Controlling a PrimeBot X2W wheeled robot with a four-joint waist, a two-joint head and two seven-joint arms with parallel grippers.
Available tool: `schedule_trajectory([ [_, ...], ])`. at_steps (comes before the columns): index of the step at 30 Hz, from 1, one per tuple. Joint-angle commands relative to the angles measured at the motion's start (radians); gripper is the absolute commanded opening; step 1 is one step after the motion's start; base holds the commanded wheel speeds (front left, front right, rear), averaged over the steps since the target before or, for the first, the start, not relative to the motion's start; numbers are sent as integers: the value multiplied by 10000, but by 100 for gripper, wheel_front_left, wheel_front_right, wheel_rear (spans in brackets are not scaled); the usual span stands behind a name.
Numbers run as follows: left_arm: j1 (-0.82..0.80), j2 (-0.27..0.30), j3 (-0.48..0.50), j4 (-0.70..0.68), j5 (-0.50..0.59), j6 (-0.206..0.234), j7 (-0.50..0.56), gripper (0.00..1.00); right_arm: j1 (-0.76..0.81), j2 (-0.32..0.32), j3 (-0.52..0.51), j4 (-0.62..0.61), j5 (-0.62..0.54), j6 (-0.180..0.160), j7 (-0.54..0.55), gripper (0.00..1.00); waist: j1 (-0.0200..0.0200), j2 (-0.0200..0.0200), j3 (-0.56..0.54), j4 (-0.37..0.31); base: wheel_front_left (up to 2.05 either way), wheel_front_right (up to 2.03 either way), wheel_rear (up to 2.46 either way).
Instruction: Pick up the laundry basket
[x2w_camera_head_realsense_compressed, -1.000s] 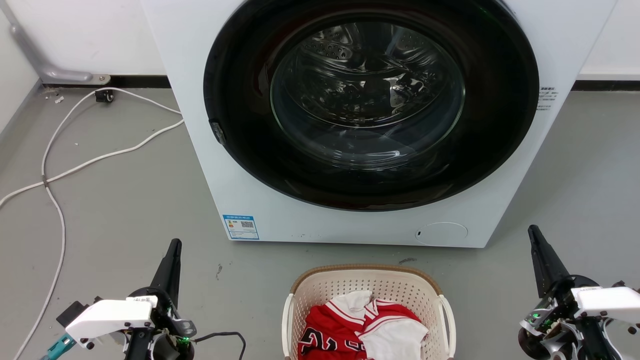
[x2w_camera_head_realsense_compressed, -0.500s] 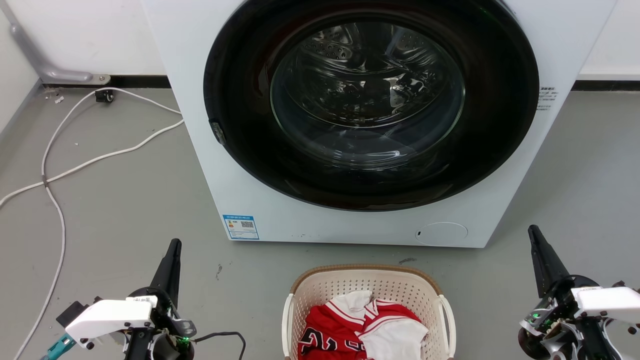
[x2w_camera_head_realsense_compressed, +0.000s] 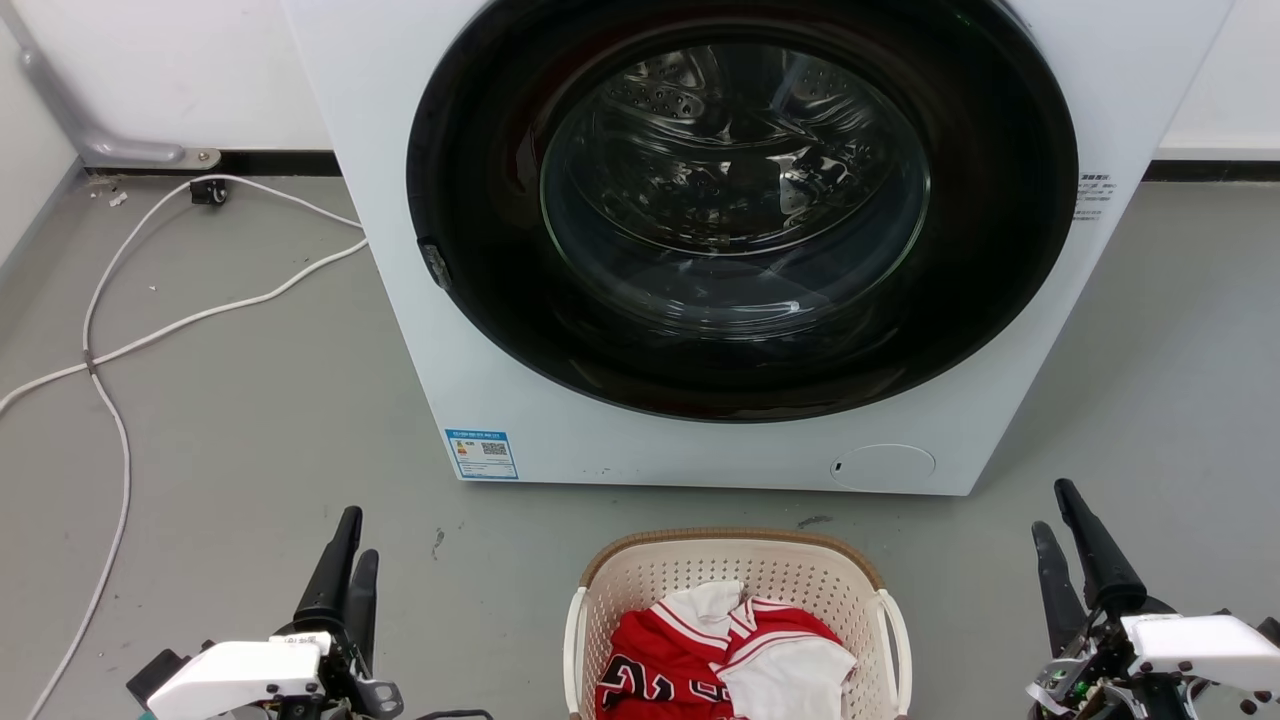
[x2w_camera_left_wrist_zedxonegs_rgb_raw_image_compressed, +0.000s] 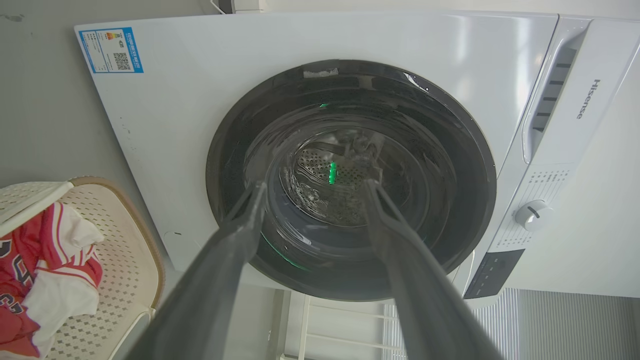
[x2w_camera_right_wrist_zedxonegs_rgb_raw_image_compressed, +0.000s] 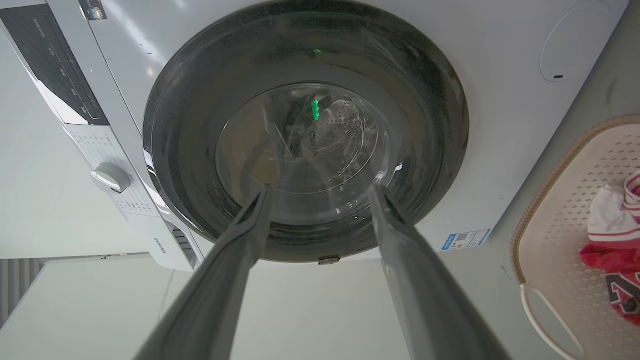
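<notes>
Because basket (x2w_camera_head_realsense_compressed: 730, 536) sits centred on floor (x2w_camera_head_realsense_compressed: 250, 430), we note left tool (x2w_camera_head_realsense_compressed: 358, 535) and right tool (x2w_camera_head_realsense_compressed: 1052, 507) flanking it, both released, well clear of handles (x2w_camera_head_realsense_compressed: 573, 640): likely a two-sided lift.

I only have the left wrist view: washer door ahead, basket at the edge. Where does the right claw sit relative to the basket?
Observer: The head view shows the right claw to the right of the laundry basket, apart from it, pointing toward the washing machine.
Operator: Is it open?
Observer: Yes; in the right wrist view its fingers stand spread, nothing between them.
Operator: Anything on the floor near my left arm?
Observer: A white cable lies on the floor, farther left than the left claw.
</notes>
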Motion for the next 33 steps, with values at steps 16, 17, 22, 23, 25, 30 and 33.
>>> schedule_trajectory([
  [16,-8,28,661,-524,1821,8,-769,100,-121,-19,-431,-208,-2329,2,-780,100,0,0,19,-7,0,0,0],
  [17,-21,29,724,-560,1959,30,-809,100,-145,-19,-528,-275,-2601,2,-821,100,0,0,23,-8,0,0,0],
  [22,-27,31,833,-834,2700,184,-1004,100,-229,-18,-686,-790,-4013,2,-1017,100,0,0,41,-13,0,0,0],
  [23,-21,31,842,-927,2860,205,-1045,100,-212,-18,-602,-902,-4295,2,-1059,100,0,0,45,-12,0,0,0],
  [25,16,31,823,-1094,3247,309,-1117,100,-165,-17,-465,-1129,-4918,2,-1134,100,0,0,53,-14,0,0,0],
  [30,113,32,624,-1681,4383,620,-1298,100,-29,-19,-258,-1448,-6367,2,-1316,100,0,0,77,-13,0,0,0],
  [33,185,33,409,-2036,5064,767,-1403,100,7,-17,-298,-1588,-7109,3,-1419,100,0,0,93,-11,0,0,0],
])
